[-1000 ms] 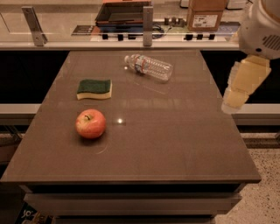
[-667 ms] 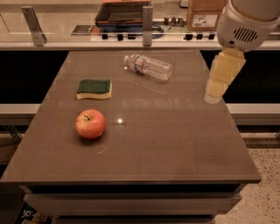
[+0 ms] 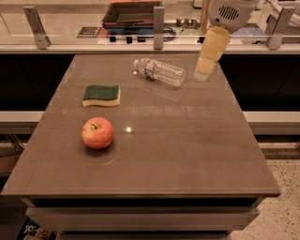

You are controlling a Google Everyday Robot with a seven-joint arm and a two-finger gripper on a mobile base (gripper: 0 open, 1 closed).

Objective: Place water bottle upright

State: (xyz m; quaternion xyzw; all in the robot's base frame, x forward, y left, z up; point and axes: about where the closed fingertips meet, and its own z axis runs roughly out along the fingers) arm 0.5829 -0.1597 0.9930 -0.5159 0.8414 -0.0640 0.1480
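Observation:
The water bottle (image 3: 159,72) lies on its side at the far middle of the brown table (image 3: 187,140), white cap pointing far left, blue-and-red label near the neck. My gripper (image 3: 203,73) hangs from the arm at the upper right, just to the right of the bottle's base and apart from it. It holds nothing that I can see.
A green-and-yellow sponge (image 3: 101,95) lies left of centre. A red apple (image 3: 97,132) sits nearer the front left. A counter with metal rail posts (image 3: 158,21) and a dark tray (image 3: 132,13) runs behind the table.
My gripper has moved left and away from the table's right edge, coming close to the bottle's base. The bottle, sponge and apple have not moved.

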